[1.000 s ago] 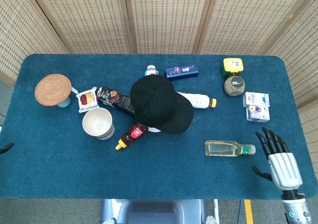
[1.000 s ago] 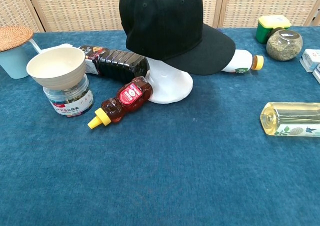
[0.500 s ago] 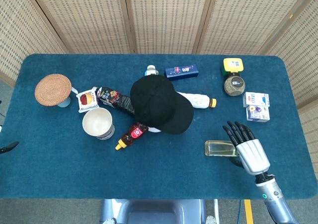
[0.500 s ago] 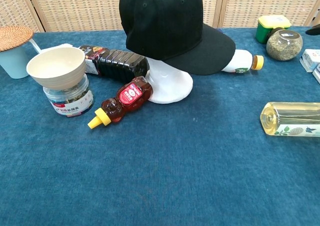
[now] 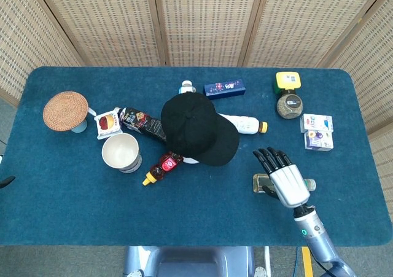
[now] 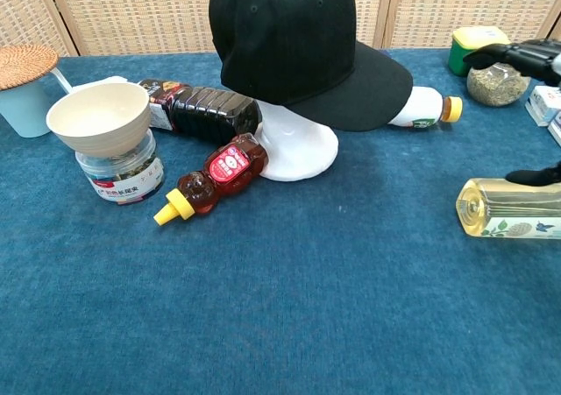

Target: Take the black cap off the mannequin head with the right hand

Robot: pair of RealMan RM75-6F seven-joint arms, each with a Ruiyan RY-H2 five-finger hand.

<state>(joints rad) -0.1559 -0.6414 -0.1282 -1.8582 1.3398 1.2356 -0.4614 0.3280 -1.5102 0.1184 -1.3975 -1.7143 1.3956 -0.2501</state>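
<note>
The black cap (image 5: 198, 129) (image 6: 298, 46) sits on the white mannequin head (image 6: 299, 147) in the middle of the table, brim pointing right and toward me. My right hand (image 5: 282, 177) hovers over the clear bottle, right of the cap's brim and apart from it, fingers spread with nothing in them. Only its dark fingertips (image 6: 517, 53) show at the right edge of the chest view. A fingertip of my left hand shows at the left edge of the head view.
A clear bottle (image 6: 511, 208) lies under the right hand. A honey bear bottle (image 6: 215, 175), dark sauce bottle (image 6: 203, 110) and bowl on a jar (image 6: 98, 119) crowd the head's left. A white bottle (image 6: 424, 109) lies behind the brim. Jars and boxes (image 5: 317, 131) stand far right.
My right hand has moved left and forward from the table's right edge, passing over the clear bottle toward the cap. Its fingertips now enter the chest view.
</note>
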